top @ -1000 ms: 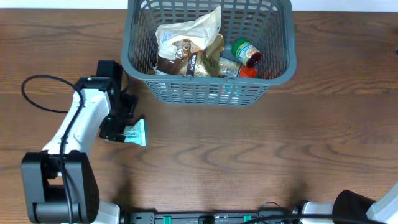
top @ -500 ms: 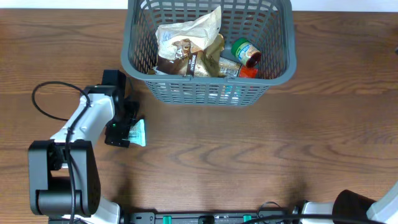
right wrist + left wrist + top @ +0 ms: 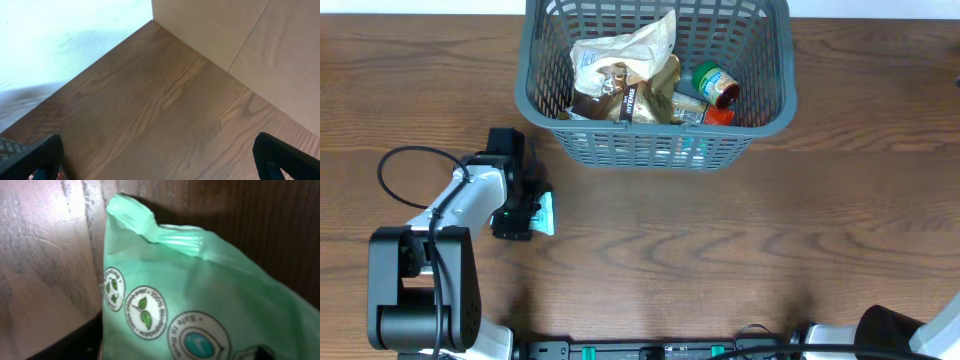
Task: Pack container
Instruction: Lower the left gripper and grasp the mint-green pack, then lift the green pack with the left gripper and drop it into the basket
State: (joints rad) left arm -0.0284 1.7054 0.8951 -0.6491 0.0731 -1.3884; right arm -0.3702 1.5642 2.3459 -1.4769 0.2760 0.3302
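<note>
One container (image 3: 650, 150) stands at the table's (image 3: 740, 250) far edge, holding one green-lidded jar (image 3: 712, 80) and at least three packets. One green packet (image 3: 546, 213) lies apart on the wood, near the container's front-left corner. The left gripper (image 3: 520, 212) sits right over it; whether it is clamped cannot be told. The right gripper (image 3: 157, 157) is spread wide, holding nothing. Bare wood stretches across the middle and right

Open tabletop (image 3: 740, 240) before heaped container (image 3: 650, 150)
</note>
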